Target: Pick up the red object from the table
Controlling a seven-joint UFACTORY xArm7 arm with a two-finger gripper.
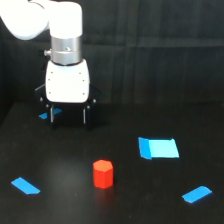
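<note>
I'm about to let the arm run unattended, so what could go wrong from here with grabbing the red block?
1. The gripper hangs well behind the red object and toward the exterior view's left; a poorly aimed descent could knock the small block over or push it away.
2. The block's faceted sides may slip or twist if the fingers close on its edges.
3. Blue tape pieces on the table might distract colour-based targeting.
</note>
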